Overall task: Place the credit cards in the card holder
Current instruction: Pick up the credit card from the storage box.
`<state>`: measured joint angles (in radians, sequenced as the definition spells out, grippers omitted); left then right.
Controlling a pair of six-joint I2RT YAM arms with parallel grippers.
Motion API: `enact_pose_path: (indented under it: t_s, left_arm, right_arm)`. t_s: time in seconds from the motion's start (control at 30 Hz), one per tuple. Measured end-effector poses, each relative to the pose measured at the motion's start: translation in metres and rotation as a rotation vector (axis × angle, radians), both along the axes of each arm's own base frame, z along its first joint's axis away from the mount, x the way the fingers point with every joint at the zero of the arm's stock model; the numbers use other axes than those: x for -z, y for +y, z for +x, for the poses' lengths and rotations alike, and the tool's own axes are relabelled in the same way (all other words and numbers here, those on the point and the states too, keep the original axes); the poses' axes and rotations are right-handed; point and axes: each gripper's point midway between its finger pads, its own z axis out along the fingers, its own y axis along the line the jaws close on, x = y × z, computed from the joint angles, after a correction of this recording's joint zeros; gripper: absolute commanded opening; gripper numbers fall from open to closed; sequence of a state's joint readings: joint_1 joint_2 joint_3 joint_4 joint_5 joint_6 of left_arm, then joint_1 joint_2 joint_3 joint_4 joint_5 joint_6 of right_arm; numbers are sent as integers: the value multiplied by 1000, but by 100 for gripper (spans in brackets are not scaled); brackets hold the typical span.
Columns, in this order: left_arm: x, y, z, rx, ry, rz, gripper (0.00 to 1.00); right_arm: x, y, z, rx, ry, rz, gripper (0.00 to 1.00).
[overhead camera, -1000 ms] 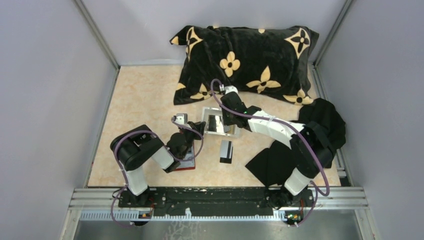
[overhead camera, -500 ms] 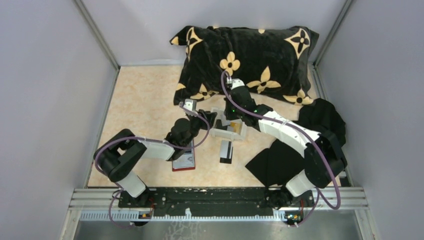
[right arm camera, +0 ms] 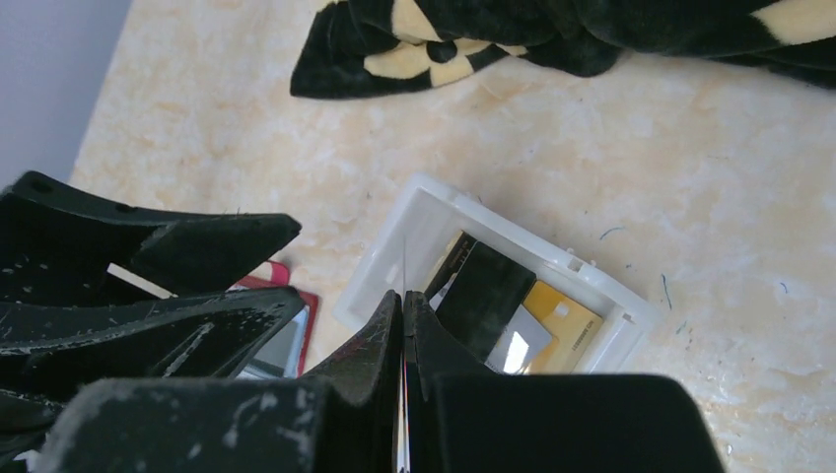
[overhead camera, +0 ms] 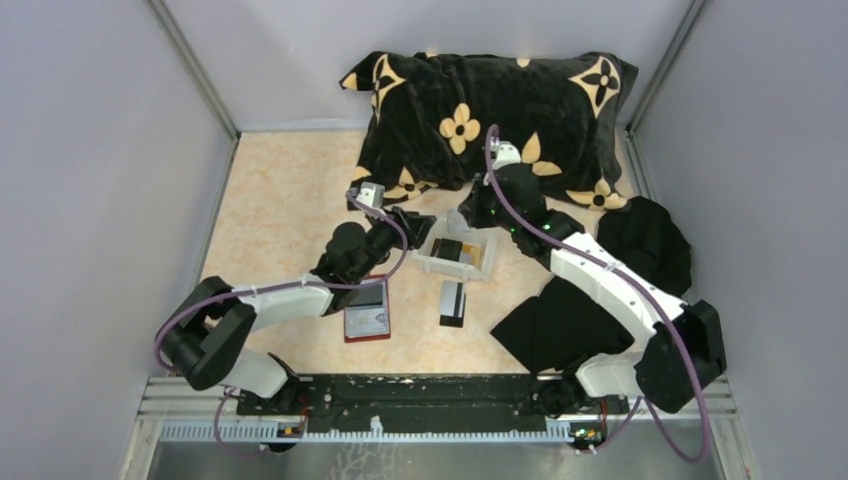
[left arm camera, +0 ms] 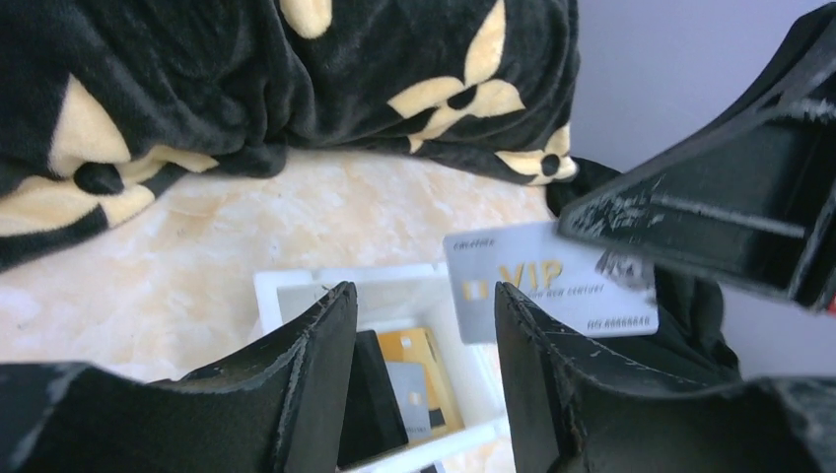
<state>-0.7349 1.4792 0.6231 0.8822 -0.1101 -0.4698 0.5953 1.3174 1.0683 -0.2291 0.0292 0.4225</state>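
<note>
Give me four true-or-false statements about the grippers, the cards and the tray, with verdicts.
1. The right gripper is shut on a silver card. True.
2. The left gripper grips the card holder. False: its jaws stand open and empty; the card holder lies on the table.
3. The white tray is empty. False: it holds cards, a yellow card among them.
4. A grey card with a black band lies outside the white tray. True.

Pale lilac walls (overhead camera: 100, 150) enclosed a beige marbled tabletop (overhead camera: 280, 190); a black flowered pillow (overhead camera: 500, 90) lay along the far edge.
</note>
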Motion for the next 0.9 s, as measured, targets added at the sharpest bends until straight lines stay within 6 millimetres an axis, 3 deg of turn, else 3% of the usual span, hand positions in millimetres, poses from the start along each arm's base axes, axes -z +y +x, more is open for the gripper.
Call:
enact_pose_path:
  t_s: [0.13, 0.27, 0.53, 0.73, 0.9]
  left_arm:
    - [6, 14, -13, 44, 43, -48, 62]
    - [12, 13, -21, 129, 90, -95, 63]
    - [17, -8, -41, 354, 167, -213, 63]
    - [31, -6, -39, 438, 253, -306, 61]
    - [32, -2, -39, 495, 289, -394, 56]
  right_arm:
    - [-10, -14, -4, 13, -5, 80, 0]
    - [-11, -19, -12, 0, 16, 165, 0]
    - [-6, -5, -27, -92, 87, 311, 0]
    - [-9, 2, -34, -143, 109, 377, 0]
    - [-9, 6, -38, -168, 118, 407, 0]
